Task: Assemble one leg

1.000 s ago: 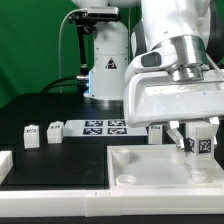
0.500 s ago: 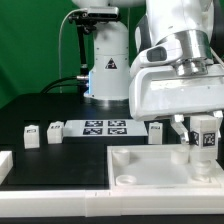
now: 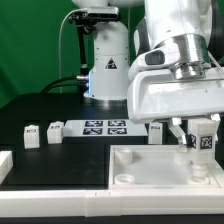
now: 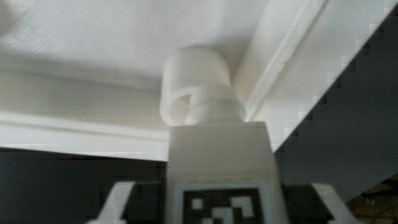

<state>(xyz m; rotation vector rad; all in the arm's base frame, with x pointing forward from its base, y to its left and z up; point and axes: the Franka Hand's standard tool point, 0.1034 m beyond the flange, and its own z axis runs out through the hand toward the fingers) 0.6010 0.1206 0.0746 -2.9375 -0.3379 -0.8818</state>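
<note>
My gripper (image 3: 202, 133) is shut on a leg (image 3: 204, 143), a small white block with a marker tag, and holds it upright over the near right corner of the big white panel (image 3: 140, 165). In the wrist view the leg (image 4: 221, 165) sits between my fingers (image 4: 125, 198), and its rounded peg end (image 4: 196, 85) points at the panel's corner (image 4: 107, 45). I cannot tell whether the peg touches the panel. Three more legs stand on the table: two on the exterior view's left (image 3: 31, 135) (image 3: 54, 131) and one behind the panel (image 3: 155, 131).
The marker board (image 3: 105, 126) lies on the black table behind the panel. A white bracket piece (image 3: 5, 162) sits at the exterior view's left edge. The robot base (image 3: 105, 70) stands at the back.
The gripper with the leg rose and shifted slightly toward the exterior view's right half a second ago; now it is back lower over the panel corner.
</note>
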